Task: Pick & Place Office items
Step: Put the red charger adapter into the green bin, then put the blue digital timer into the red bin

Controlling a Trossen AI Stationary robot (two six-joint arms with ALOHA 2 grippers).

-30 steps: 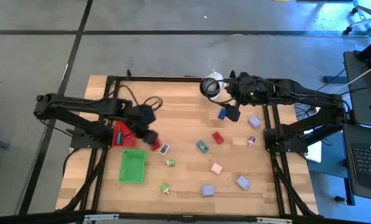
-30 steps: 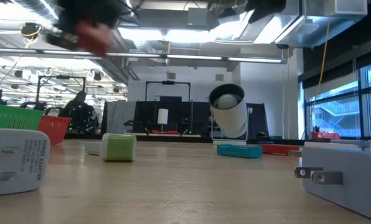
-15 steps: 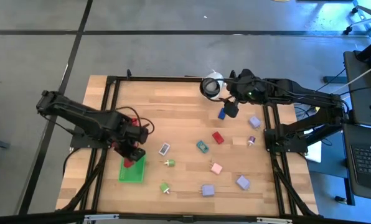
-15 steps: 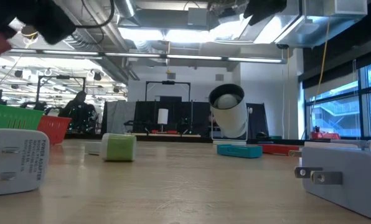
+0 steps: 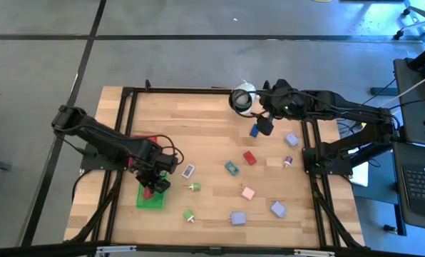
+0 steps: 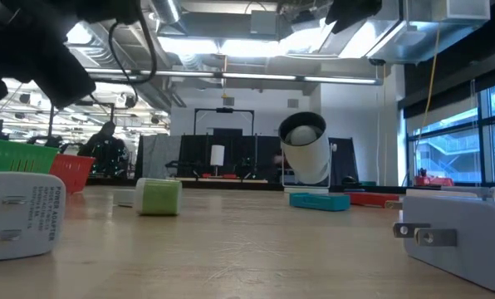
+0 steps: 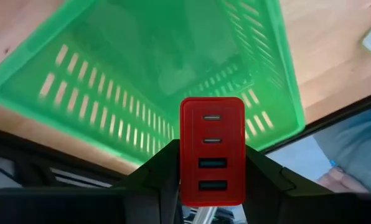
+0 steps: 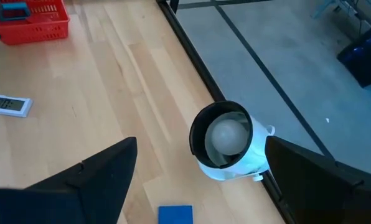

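My left gripper [image 5: 154, 188] is shut on a red charger block [image 7: 211, 149] with several ports on its face. It hangs over the open green mesh tray [image 7: 142, 68], which stands near the table's left edge [image 5: 152, 200]. My right gripper [image 8: 198, 186] stands open, high over the far right of the table [image 5: 264, 126]. It is beside the white round black-centred object [image 8: 226, 140] and above a blue block [image 8: 175, 213], touching neither. The other small office items lie scattered on the wood to the right of the tray. My left gripper pinches the red block's two long sides [image 7: 184, 168] between its two fingers [image 7: 157, 177]; the port face shows between them. The fingers slant down toward the table's near left. The block sits over the green tray's inside; whether it touches the tray's floor I cannot tell.
A red mesh tray [image 8: 33, 18] stands behind the green one, mostly under my left arm. A white-grey device [image 5: 188, 170], teal [image 5: 232, 168], red [image 5: 249, 158], pink [image 5: 248, 193] and lavender [image 5: 278, 208] blocks and green pins [image 5: 195, 187] lie mid-table. A black frame rims the table.
My left gripper has carried the red block from beside the red tray toward the table's near edge and down over the green tray. It has tipped to point more steeply down and has kept its hold.
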